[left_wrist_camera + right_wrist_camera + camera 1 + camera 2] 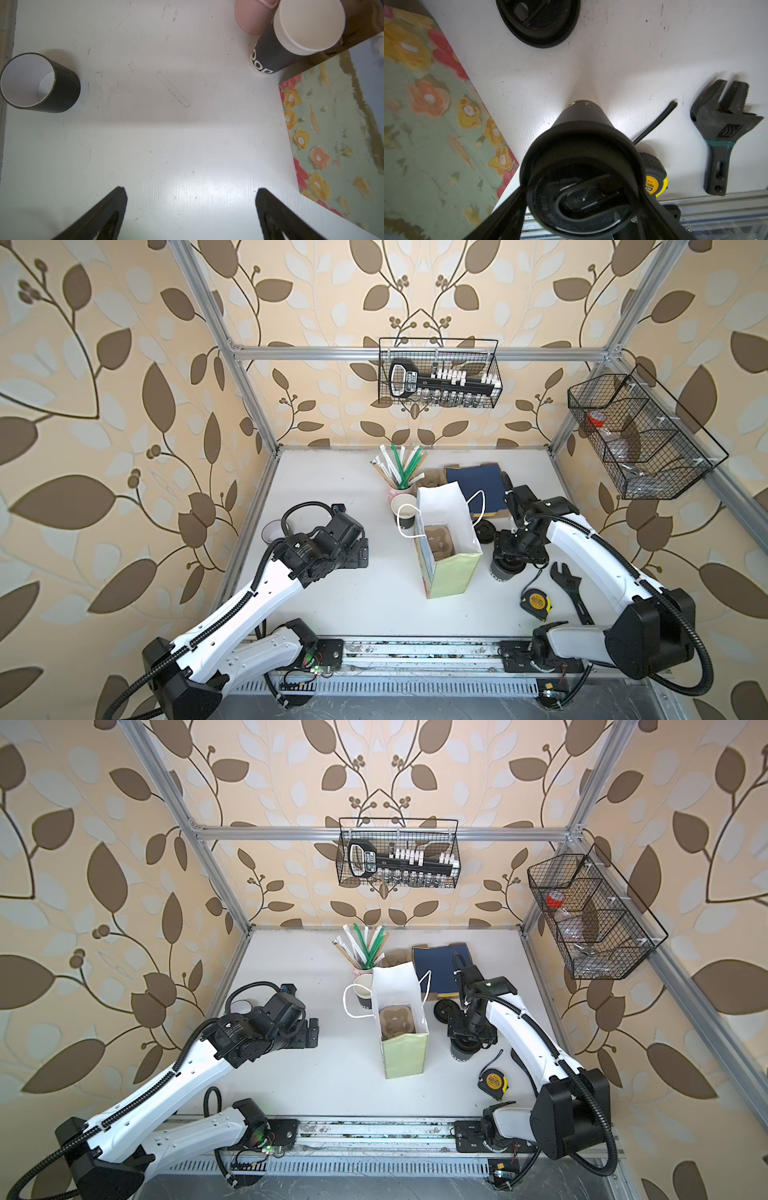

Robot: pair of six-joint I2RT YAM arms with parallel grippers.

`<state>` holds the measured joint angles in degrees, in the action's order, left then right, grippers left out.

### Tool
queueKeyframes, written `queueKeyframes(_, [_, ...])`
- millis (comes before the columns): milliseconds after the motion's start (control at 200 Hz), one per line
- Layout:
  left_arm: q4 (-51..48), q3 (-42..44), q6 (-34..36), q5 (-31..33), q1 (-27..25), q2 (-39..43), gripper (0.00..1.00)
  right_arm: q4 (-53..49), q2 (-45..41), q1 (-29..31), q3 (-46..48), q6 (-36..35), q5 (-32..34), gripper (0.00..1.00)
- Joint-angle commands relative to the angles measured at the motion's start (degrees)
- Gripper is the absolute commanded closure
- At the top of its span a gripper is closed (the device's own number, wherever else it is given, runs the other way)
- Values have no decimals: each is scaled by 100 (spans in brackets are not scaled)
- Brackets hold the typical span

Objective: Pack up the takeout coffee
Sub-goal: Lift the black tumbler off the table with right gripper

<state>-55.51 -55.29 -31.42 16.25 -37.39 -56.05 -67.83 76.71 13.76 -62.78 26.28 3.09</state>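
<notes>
A takeout coffee (503, 572) (461, 1052), black with a black lid, stands on the table right of the floral paper bag (451, 572) (405, 1056). My right gripper (509, 560) (583, 191) reaches down over it. Its fingers lie along both sides of the lid, and everything there is black, so no gap shows. A second black cup (403, 510) (291, 41), open and white inside, stands behind the bag's left side. A cardboard carrier (436, 539) sits inside the bag. My left gripper (365, 551) (191, 191) hangs open and empty over bare table, left of the bag.
A loose black lid (485, 531) (537, 20) lies behind the lidded cup. A tape measure (536, 603) and a wrench (571, 589) lie to its right. A pink cup of straws (401, 489) stands at the back. A black cylinder (39, 83) stands at far left.
</notes>
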Motion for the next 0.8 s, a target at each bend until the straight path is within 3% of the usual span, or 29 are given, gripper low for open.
queueKeyframes(0, [-39, -79, 114, 1, 73, 7, 1, -210, 131, -19, -229, -97, 83, 19])
queueKeyframes(470, [-35, -79, 128, -37, 90, -11, 1, -116, -33, -82, -10, -76, 208, 25])
queueKeyframes(530, [-39, -79, 127, -37, 91, -11, 1, -130, -31, -42, -12, -62, 186, 32])
queueKeyframes(670, [-44, -79, 120, -8, 83, -3, 1, -118, -46, -33, 20, -62, 159, 33])
queueKeyframes(795, [-49, -79, 119, 1, 89, -2, 1, -146, -13, -39, 3, -108, -8, 45])
